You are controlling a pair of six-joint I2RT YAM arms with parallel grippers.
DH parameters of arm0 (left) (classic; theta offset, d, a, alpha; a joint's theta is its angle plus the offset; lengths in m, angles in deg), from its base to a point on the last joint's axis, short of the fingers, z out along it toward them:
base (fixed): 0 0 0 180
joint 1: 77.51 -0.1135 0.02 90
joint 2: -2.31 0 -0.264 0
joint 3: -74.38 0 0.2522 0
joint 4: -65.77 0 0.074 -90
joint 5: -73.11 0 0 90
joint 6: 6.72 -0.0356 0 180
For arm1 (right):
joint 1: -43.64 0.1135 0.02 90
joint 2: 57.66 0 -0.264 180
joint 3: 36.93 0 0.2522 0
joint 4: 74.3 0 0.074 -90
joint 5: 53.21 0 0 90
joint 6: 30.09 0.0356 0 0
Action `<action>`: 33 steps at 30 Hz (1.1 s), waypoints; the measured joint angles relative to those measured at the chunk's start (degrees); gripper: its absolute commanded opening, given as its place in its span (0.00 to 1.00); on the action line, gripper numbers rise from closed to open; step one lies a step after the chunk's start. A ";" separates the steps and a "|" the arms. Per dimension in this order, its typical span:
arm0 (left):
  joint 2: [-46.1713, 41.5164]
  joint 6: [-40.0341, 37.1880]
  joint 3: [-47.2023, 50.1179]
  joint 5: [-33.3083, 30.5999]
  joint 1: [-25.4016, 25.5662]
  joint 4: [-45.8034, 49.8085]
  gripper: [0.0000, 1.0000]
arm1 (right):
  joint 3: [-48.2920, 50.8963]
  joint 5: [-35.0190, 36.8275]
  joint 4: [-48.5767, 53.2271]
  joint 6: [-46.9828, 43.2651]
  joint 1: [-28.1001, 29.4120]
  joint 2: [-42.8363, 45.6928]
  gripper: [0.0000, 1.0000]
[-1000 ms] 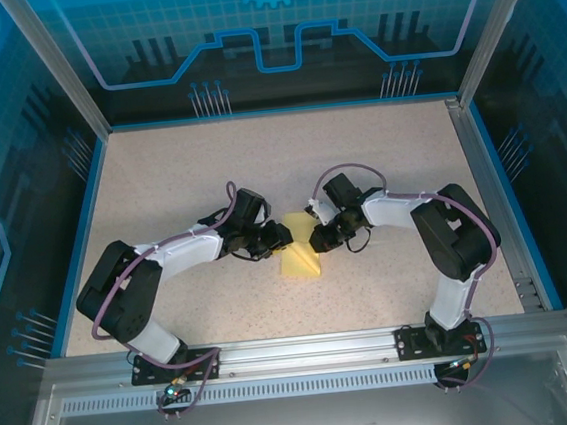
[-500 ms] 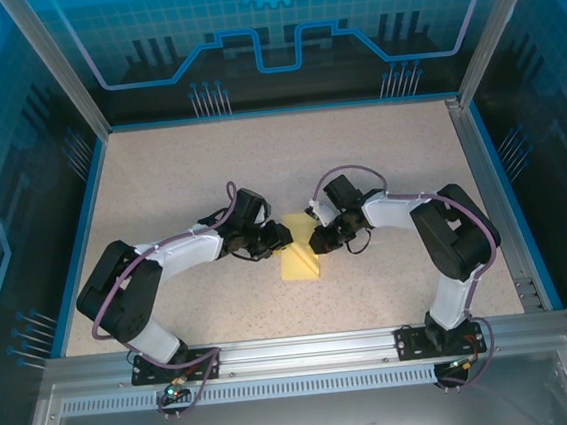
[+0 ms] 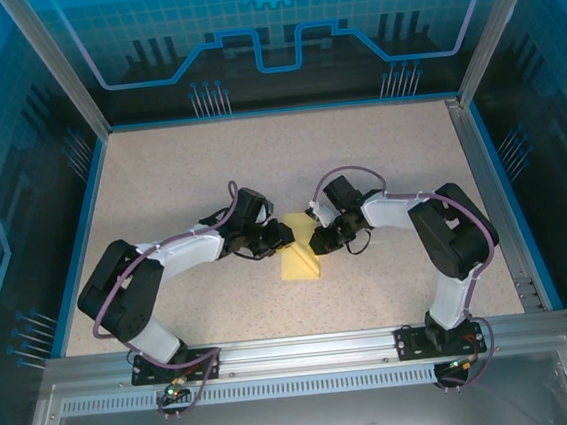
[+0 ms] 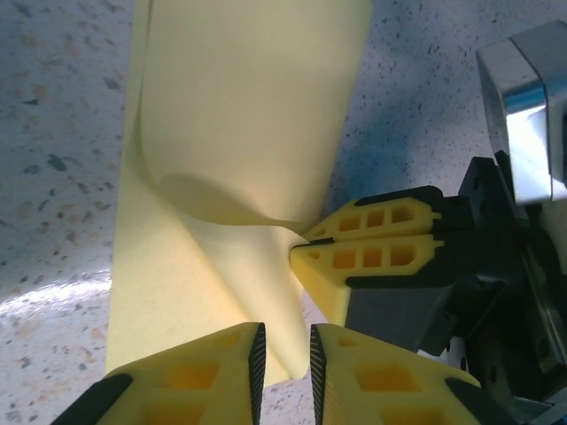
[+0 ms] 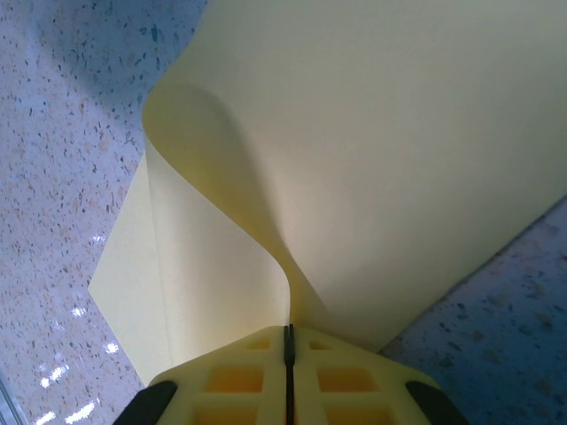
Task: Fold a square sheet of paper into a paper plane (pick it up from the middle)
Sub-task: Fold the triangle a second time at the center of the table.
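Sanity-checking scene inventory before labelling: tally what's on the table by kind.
thin yellow paper sheet, partly curled over: 1
black-and-white robot arms, left arm and right arm: 2
yellow-fingered claws, left claw and right claw: 2
Total: 5

— The paper (image 3: 301,256)?
— Plain pale yellow, no marks.
— And the table (image 3: 378,153)?
— Beige with dark speckles. The fingers (image 5: 235,381) are brighter yellow, the arms (image 3: 182,252) white and black, with purple cables (image 3: 233,202).
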 measured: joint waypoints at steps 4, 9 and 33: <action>1.31 1.51 0.02 1.11 0.02 -2.25 0.22 | 0.00 0.00 0.00 0.00 0.00 0.00 0.08; 2.80 3.52 0.02 2.60 0.04 -5.84 0.21 | 0.00 0.00 0.00 0.00 0.00 -0.02 0.08; 10.01 5.97 0.00 3.85 1.46 -10.01 0.21 | 0.00 0.00 -0.07 0.00 0.00 -0.11 0.08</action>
